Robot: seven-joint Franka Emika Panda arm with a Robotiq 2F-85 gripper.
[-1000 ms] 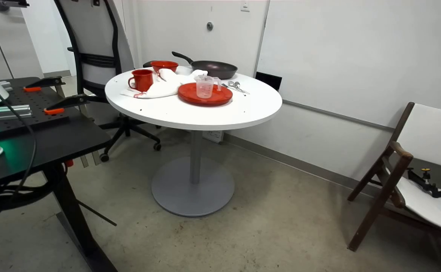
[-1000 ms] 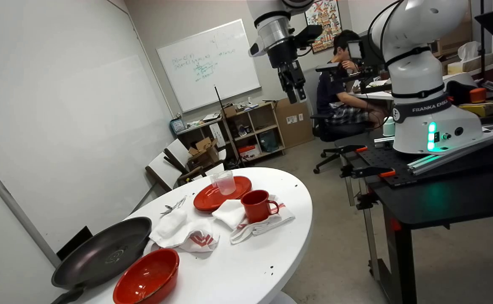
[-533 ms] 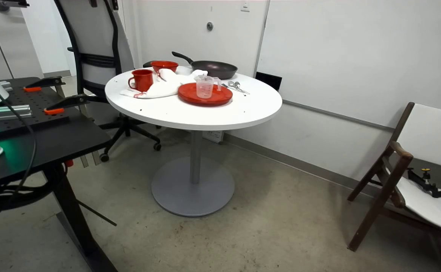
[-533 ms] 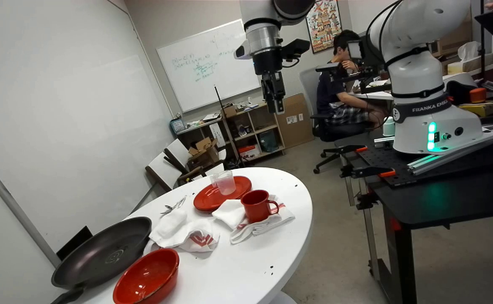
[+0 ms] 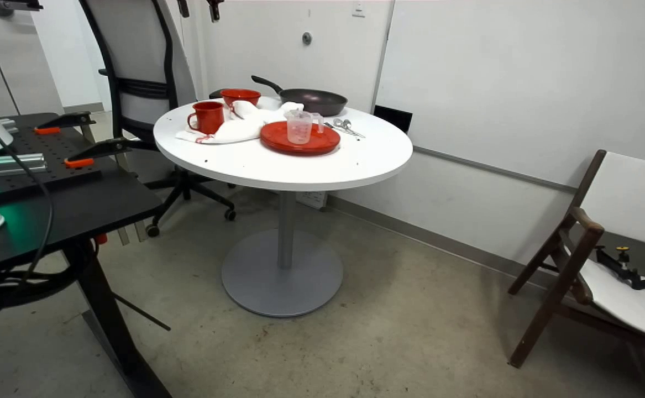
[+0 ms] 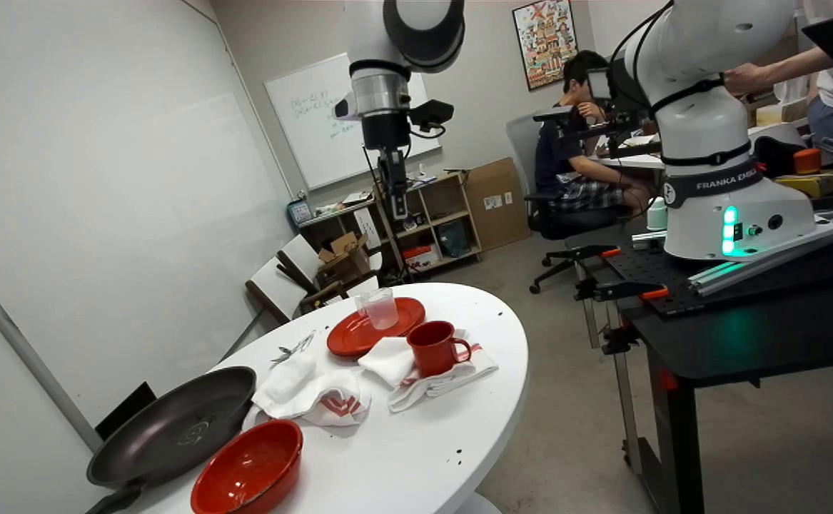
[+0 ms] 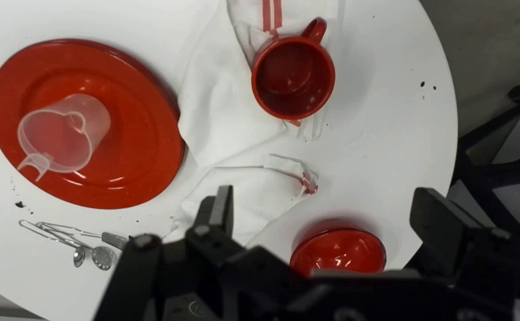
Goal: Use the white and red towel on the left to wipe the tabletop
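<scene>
One round white surface, on a grey pedestal; dark specks on it, apparently the matter to be wiped. Wiping not yet begun, as I judge it.

One crumpled towel, white with red stripes, lying on the surface between the frying pan and the folded towel, the red bowl near it. Probably the one meant, being leftmost of the two in an exterior view; from where I stand I cannot be certain. Handling: should prove light, limp and soft, nothing to break, little tendency to slip. Best hold: the raised white hump, pinched deep enough to catch several layers, lest a single one peel away; the red bowl could be knocked by a careless approach.

The folded towel, likewise white and red: red mug upright upon it. Were this the one wanted, the mug ought to come off first, since dragging could topple it.

Red plates, apparently stacked, bearing a clear measuring cup; small metal utensils near by.

One pincer, released: jaws spread well apart in the wrist view, nothing held; it hangs well above the surface, touching neither towel.
</scene>
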